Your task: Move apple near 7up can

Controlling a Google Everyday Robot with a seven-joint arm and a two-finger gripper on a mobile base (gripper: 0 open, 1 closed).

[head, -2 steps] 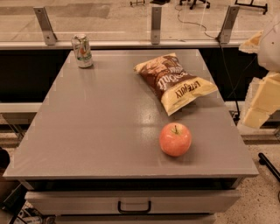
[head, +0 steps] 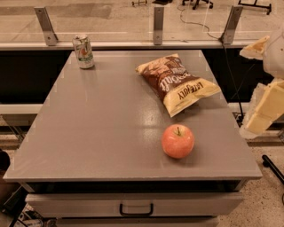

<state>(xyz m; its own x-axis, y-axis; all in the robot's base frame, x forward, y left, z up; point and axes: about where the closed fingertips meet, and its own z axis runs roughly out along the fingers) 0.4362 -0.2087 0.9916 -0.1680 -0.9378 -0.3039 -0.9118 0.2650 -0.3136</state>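
Only the tool moved, slightly down: apple [head: 177,141] far from 7up can [head: 83,51], tool [head: 261,114] right of table [head: 97,119]

A flat grey rectangular tabletop [head: 97,133] filled the scene under warm, dim light. A pale grey drawer front [head: 199,204] with a dark loop handle [head: 136,209] sat just below its front edge. Beyond the back edge ran a pale horizontal rail [head: 124,44] carrying three grey metal brackets [head: 46,25], and past it lay a beige floor [head: 97,17] with black chair legs [head: 202,3], while speckled stone flooring [head: 262,208] showed off the front right corner.
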